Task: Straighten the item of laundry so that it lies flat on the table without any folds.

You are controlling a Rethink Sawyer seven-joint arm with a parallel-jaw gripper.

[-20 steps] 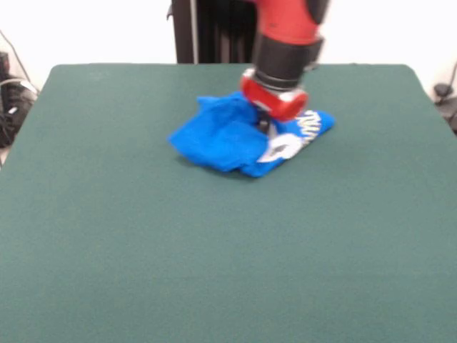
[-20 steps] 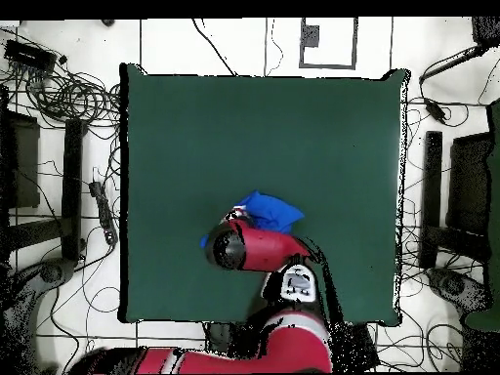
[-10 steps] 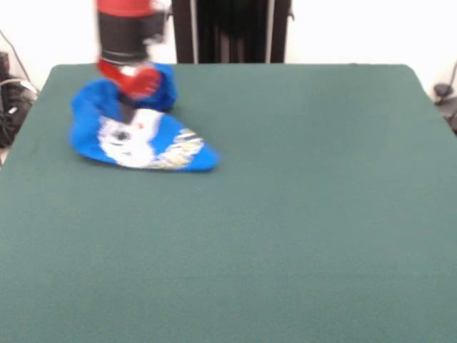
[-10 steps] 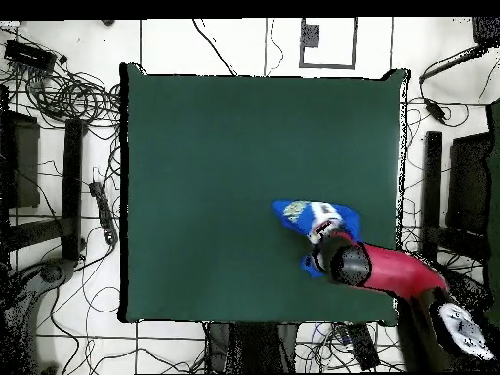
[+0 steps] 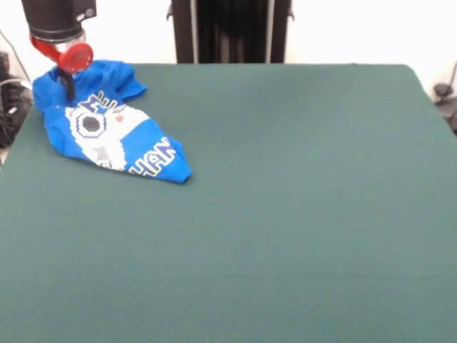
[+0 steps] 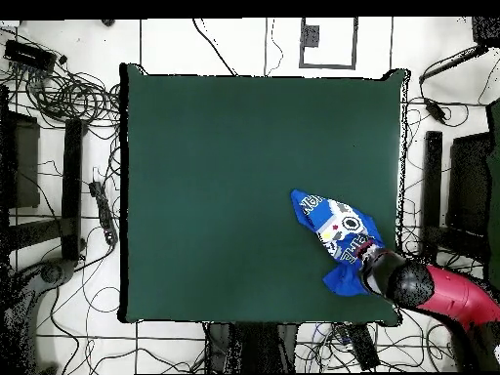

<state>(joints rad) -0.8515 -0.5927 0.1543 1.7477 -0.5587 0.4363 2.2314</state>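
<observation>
Shirt position: the item of laundry (image 5: pixel 107 136) is lying at the far corner of the surface (image 5: pixel 285 214), on the picture's left in the front view; in the overhead view it (image 6: pixel 337 234) is sitting close to the right edge, near the robot's side.
Tool: the tool (image 5: pixel 68 87) is pinching the shirt's upper edge, print facing up; in the overhead view the tool (image 6: pixel 369 259) is mostly hiding under the black wrist.
Risk 1: cloth appears to be nearing the surface's edge; a further outward pull could be dragging it off.
Risk 2: one-point grip is letting the body taper into a wedge; releasing now is likely leaving folds.
Material: thin, limp knit, bright blue, creasing easily.
Print: white-grey pixel pattern, yellow-outlined letters.
Shape: elongated, narrowing to a point; one sleeve bunching by the tool.
Surface texture: dark green fabric, matte.
</observation>
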